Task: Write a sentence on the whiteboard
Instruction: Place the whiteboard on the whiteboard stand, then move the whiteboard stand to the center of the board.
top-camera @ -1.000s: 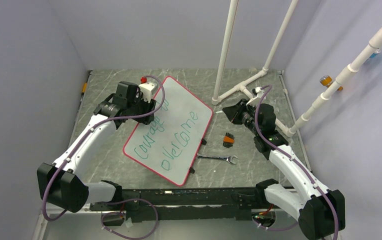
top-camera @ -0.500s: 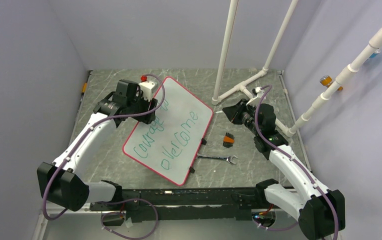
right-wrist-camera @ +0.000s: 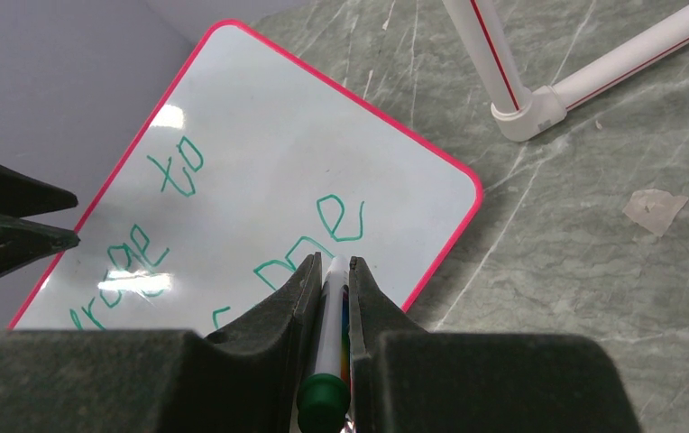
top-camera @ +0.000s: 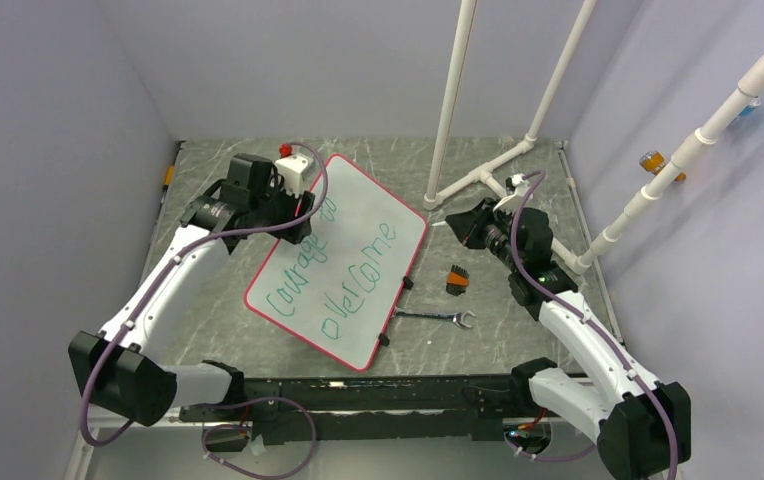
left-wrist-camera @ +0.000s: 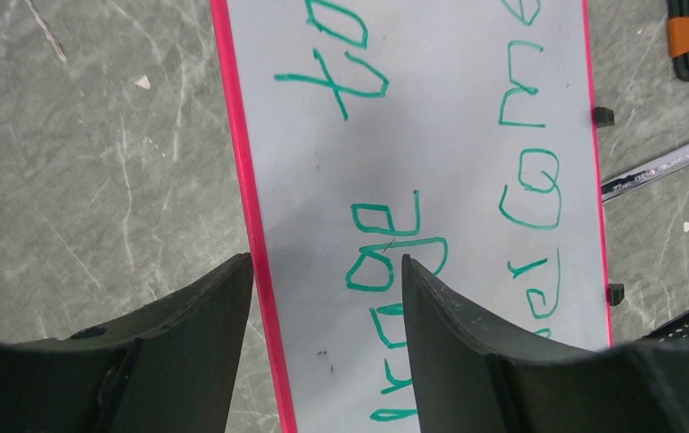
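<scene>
Lavender walls (top-camera: 308, 60) close in a grey marbled table (top-camera: 478, 345), with white pipes (top-camera: 455, 90) rising from its 1 o'clock corner. At the table's centre the whiteboard (top-camera: 358, 190) lies flat and turned, its long sides running from 7 o'clock toward 1 o'clock. The sentence (top-camera: 363, 273), in green, follows that slant in two lines: "Courage to" nearer 9 o'clock, "overcome" nearer 3 o'clock.

Just off the board's 2 o'clock corner, over bare table, the right gripper (right-wrist-camera: 332, 268) has its fingers pressed tight on a marker (right-wrist-camera: 330, 325) with a white barrel and a green end. From its wrist camera the final "e" of "overcome" sits just past the fingertips; whether the marker's tip touches anything cannot be told.

At the board's 10 o'clock long side the left gripper (left-wrist-camera: 327, 266) is spread wide with nothing between its fingers. One finger is over the table, the other over the lettering, and the red rim runs between them.

A wrench (top-camera: 436, 317) and a small orange-and-black tool (top-camera: 457, 279) lie on the table at the board's 4 o'clock side.
</scene>
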